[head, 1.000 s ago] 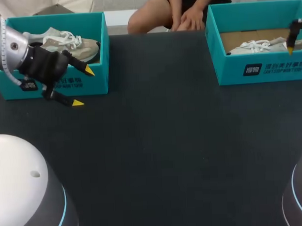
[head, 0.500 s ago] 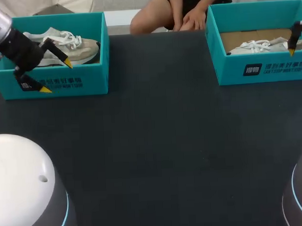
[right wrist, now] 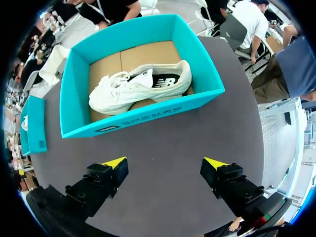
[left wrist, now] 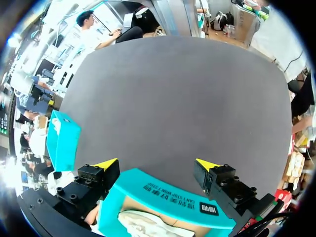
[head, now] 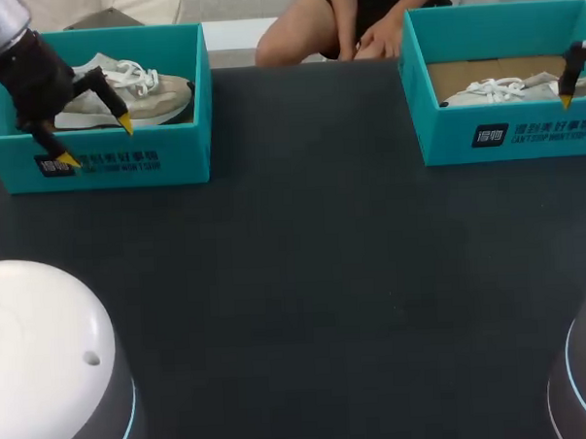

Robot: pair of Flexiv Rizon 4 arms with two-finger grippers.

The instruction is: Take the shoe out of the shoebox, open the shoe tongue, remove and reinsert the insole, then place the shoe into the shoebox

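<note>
Our left gripper (head: 94, 141) hangs at the left shoebox (head: 125, 167) with its 2 fingers spread wide and nothing held. One yellow tip sits over the inside of the box, close to the grey shoe (head: 141, 90), and the other sits on the outer side of the front wall. In the left wrist view that wall runs below and between the fingers. A pale part of the shoe shows just behind it, under the gripper.

1 second ago this gripper was already at the box, a little farther right. Since then our left arm has swung outward and back, so the fingers now straddle the wall. The grey shoe lies in its box where it lay before.

Our right gripper (right wrist: 165, 163) has not moved. Its 2 fingers are wide apart and hold nothing. The right shoebox (right wrist: 148, 112) stands just ahead of the fingertips, and the white shoe (right wrist: 143, 86) stands upright inside.
</note>
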